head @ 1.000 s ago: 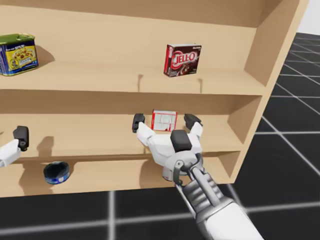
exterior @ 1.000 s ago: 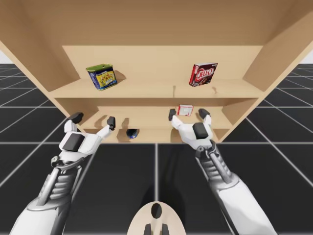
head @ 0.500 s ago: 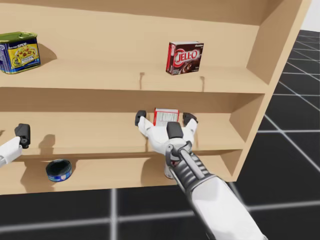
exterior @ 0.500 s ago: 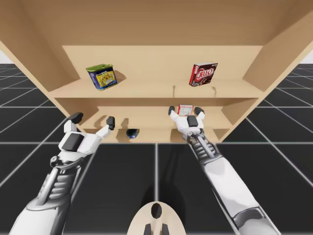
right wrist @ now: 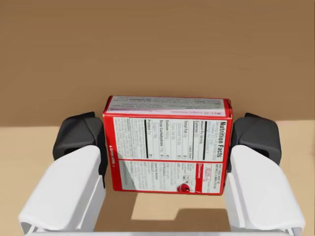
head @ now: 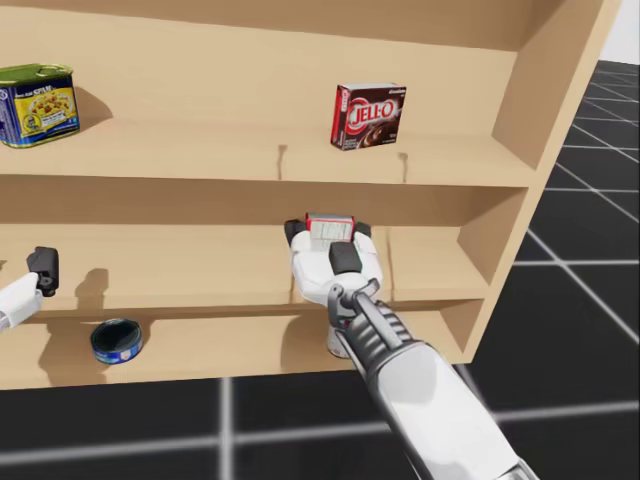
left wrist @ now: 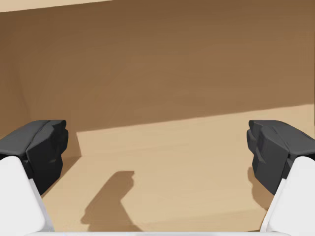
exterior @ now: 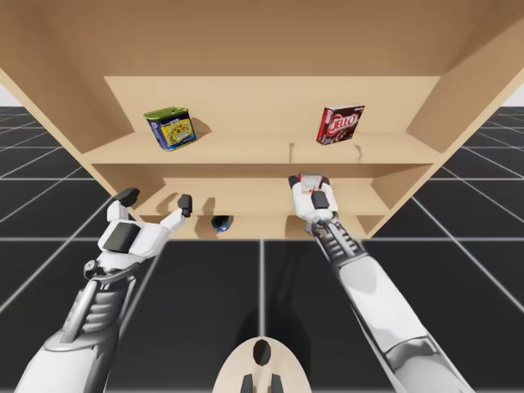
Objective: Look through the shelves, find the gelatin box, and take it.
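Shelving: pale wooden shelf unit (exterior: 246,147) ahead of me.
Right jaws: clenched on the small red cardboard box (right wrist: 167,147) between them.
Left jaws: released, wide apart.

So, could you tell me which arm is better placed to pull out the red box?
Right. The right gripper is shut on the red box; the left gripper hangs open, away from it.

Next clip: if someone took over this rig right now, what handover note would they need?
My right gripper: shut on the small red rectangular box, inside the middle wooden shelf.
My left gripper: open, holding nothing, in front of that shelf's left part.
Done: box found and gripped from both sides.
Left: draw it out of the shelf.
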Robot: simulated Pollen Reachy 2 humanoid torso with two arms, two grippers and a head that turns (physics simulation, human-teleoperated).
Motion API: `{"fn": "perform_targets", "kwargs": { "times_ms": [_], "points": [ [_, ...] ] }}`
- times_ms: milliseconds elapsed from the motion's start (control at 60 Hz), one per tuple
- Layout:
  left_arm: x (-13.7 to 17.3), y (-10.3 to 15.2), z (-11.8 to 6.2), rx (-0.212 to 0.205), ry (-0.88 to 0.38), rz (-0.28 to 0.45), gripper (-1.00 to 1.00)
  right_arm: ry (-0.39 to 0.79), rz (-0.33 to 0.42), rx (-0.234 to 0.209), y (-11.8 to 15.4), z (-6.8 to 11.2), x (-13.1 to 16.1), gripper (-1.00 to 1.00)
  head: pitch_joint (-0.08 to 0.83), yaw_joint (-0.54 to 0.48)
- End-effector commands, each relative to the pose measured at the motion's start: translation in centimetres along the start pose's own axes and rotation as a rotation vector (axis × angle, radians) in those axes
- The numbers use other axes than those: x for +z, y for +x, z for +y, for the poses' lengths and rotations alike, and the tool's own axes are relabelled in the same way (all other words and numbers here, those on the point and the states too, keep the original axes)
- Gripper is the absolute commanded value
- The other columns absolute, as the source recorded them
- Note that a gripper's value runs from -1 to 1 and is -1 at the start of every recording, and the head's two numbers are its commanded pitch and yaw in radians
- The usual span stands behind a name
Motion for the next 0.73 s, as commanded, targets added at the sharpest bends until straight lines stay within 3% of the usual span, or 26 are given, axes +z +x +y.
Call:
{"fn": "perform_targets", "kwargs": {
  "times_ms": [17, 200, 350, 517, 583, 733],
  "points": [
    [0.0, 0.0, 0.0, 0.002, 0.0, 0.0, -1.0, 0.055, 0.024, -0.079, -0.3, 2.8, 1.4, 0.99, 0.411, -0.2],
    [-0.1, -0.1, 0.0, 0.001, 0.001, 0.0, -1.0, 0.065, -0.087, -0.053, 3.2, 2.4, 4.2, 0.95, 0.409, -0.2],
    [0.0, -0.1, 0.0, 0.001, 0.001, 0.001, -1.0, 0.098, -0.126, -0.052, 4.7, 2.4, 6.8, 0.97, 0.406, -0.2],
    [0.0, -0.1, 0.0, 0.001, 0.001, 0.001, -1.0, 0.127, -0.147, -0.032, 5.0, 2.4, 9.9, 0.98, 0.404, -0.2],
    [-0.1, -0.1, 0.0, 0.001, 0.002, 0.0, -1.0, 0.139, -0.159, -0.004, 4.6, 2.1, 11.4, 0.99, 0.399, -0.19],
    [-0.1, -0.1, 0.0, 0.001, 0.003, 0.001, -1.0, 0.179, -0.186, 0.024, 3.7, 0.6, 15.2, 1.0, 0.391, -0.18]
  ]
}}
